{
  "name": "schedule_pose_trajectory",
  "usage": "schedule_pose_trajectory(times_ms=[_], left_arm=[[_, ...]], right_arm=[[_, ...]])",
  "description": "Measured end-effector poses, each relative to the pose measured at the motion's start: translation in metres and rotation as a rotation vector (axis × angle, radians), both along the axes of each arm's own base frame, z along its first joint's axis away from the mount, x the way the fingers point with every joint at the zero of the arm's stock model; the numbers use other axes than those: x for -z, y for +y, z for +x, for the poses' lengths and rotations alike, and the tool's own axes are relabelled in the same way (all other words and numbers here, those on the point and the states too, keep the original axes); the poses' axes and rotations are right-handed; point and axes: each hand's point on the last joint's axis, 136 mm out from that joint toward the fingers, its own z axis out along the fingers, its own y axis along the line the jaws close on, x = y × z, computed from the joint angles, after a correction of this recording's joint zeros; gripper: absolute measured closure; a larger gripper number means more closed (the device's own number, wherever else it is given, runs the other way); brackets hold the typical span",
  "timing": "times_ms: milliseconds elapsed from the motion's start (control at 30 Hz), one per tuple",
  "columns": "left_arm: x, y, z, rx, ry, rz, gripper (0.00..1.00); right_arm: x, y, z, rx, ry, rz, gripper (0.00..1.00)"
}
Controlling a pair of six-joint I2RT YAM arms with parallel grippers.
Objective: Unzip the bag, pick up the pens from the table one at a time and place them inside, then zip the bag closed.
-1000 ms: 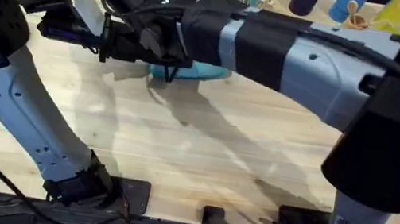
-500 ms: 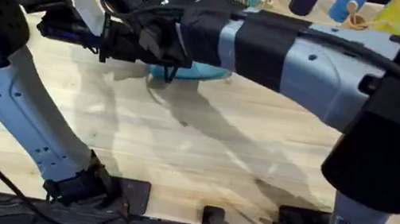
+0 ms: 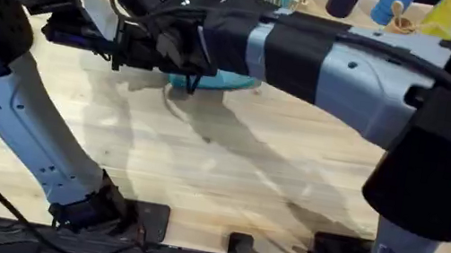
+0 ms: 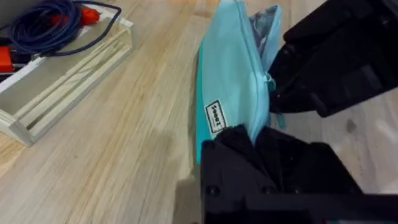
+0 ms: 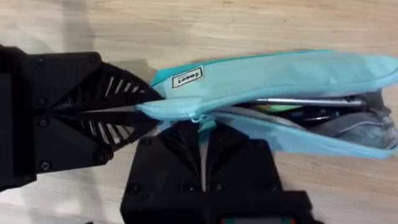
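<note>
The teal bag [image 5: 280, 68] lies on the table [image 3: 227, 172] toward the back, seen in the overhead view as a teal strip [image 3: 231, 81] under both arms. Its zipper is partly open, and pens [image 5: 305, 100] lie inside, one of them silvery. My left gripper [image 4: 252, 134] is shut on the bag's closed end, beside the label [image 4: 214, 116]. My right gripper [image 5: 200, 127] is shut on the zipper pull [image 5: 199, 117], right next to the left gripper [image 5: 146, 109]. From the left wrist, the right gripper [image 4: 280, 93] is seen at the zipper line.
A white wooden tray [image 4: 74, 74] holding a coiled blue cable [image 4: 43, 25] sits just beside the bag. Bottles and other items [image 3: 398, 9] line the table's back edge. Bare wood stretches across the middle and front of the table.
</note>
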Motion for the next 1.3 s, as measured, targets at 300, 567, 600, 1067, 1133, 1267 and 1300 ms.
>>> schedule_pose_trajectory(times_ms=[300, 567, 600, 1067, 1133, 1267, 1300], left_arm=[[0.0, 0.0, 0.0, 0.0, 0.0, 0.0, 0.959], [0.0, 0.0, 0.0, 0.0, 0.0, 0.0, 0.959], [0.0, 0.0, 0.0, 0.0, 0.0, 0.0, 0.959], [0.0, 0.0, 0.0, 0.0, 0.0, 0.0, 0.959], [0.0, 0.0, 0.0, 0.0, 0.0, 0.0, 0.959], [0.0, 0.0, 0.0, 0.0, 0.0, 0.0, 0.959], [0.0, 0.0, 0.0, 0.0, 0.0, 0.0, 0.959]], right_arm=[[0.0, 0.0, 0.0, -0.025, -0.003, -0.017, 0.968], [0.001, -0.002, -0.001, -0.028, 0.003, -0.028, 0.968], [0.001, -0.003, -0.002, -0.028, 0.006, -0.033, 0.968], [-0.002, -0.005, 0.0, -0.089, -0.016, -0.083, 0.968], [-0.003, -0.005, 0.0, -0.103, -0.02, -0.092, 0.968], [-0.01, -0.005, 0.0, -0.117, -0.032, -0.093, 0.968], [-0.013, -0.006, 0.0, -0.12, -0.036, -0.09, 0.968]])
